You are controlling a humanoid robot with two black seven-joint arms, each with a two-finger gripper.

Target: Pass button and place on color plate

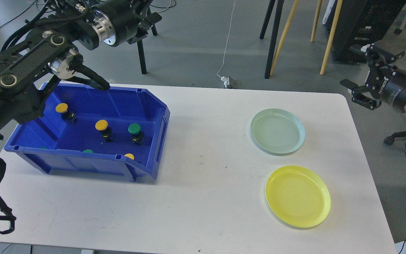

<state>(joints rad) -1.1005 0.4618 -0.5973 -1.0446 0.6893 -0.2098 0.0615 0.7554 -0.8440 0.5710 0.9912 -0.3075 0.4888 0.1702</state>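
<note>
Three buttons are seen upright in the blue bin (153, 141): a yellow-capped button (62, 109) at 7 o'clock from the left gripper (99, 83), another yellow button (102, 128) and a green button (135, 132) farther toward 6 o'clock. The left gripper's fingers are spread apart, empty, above the bin's back rim. The right gripper (360, 91) is held open, empty, off the table's right edge, with the green plate (277, 131) and yellow plate (297, 195) at its 8 o'clock.

- White table (203, 211) seen w/ scuffed top.
- Wooden and black stand legs (277, 35) seen behind, on grey floor.
- White cable w/ plug (226, 80) seen beyond far edge.
</note>
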